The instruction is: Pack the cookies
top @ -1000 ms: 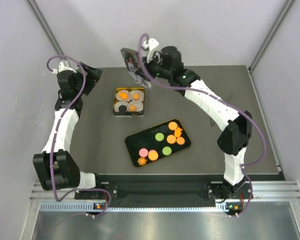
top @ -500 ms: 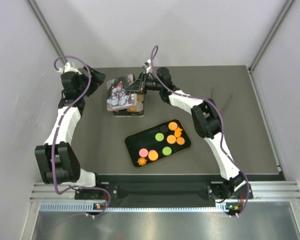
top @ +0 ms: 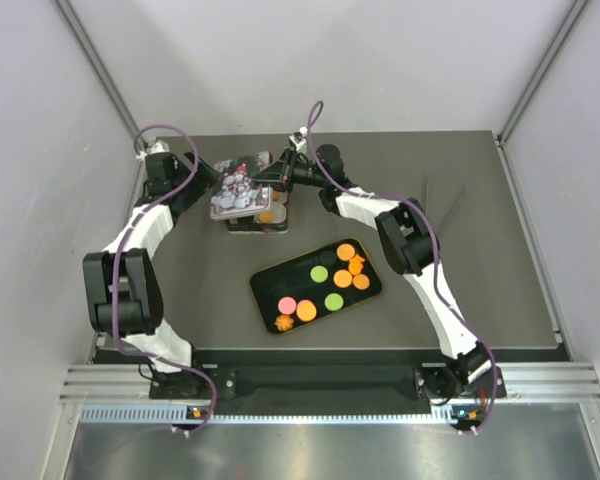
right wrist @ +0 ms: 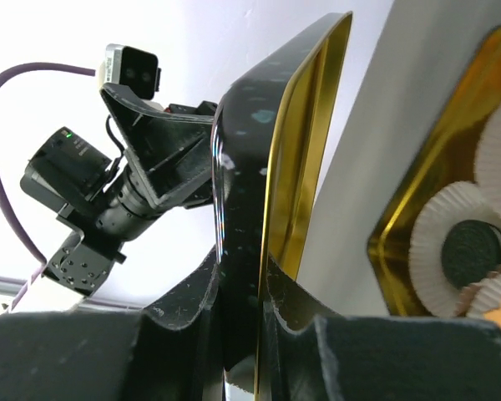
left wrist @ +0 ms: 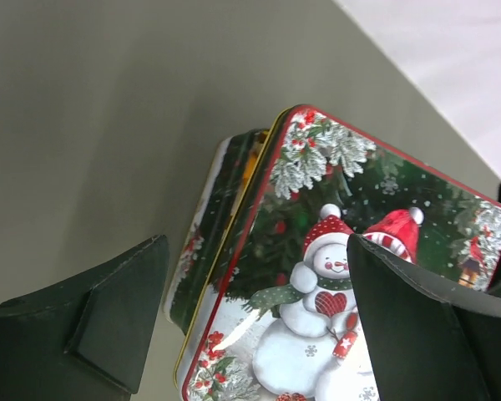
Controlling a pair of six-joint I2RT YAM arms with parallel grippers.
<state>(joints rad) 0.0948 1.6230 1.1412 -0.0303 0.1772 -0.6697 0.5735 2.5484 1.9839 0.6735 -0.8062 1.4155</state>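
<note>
White walls close in a dark grey worktop (top: 480, 230). Near its middle lies a black tray (top: 265, 290) carrying the loose cookies (top: 343, 278): orange rounds, two green, one pink, and two orange star-like pieces, one at the tray's near-left corner and one among the rounds at its right end. The tray is well apart from both hands, on the side nearer the arm bases.

At the far side stands an open tin (top: 280, 222) with a gold inside. In the right wrist view it holds white pleated paper cups (right wrist: 451, 221), one with a dark round piece in it and an orange piece at the picture's edge. From above, a bit of orange shows in the tin beside the lid.

The right hand (top: 272, 180) is closed on one edge of the snowman-printed lid (top: 236, 190), whose rim runs down between its fingers (right wrist: 184, 334). The lid hangs tilted over the tin, covering most of it; whether it touches the tin cannot be told.

The left hand (top: 204, 186) is just beside the lid on the opposite side. Its jaws are spread wide and hold nothing, with the lid and the tin's wall showing between them in its own camera.
</note>
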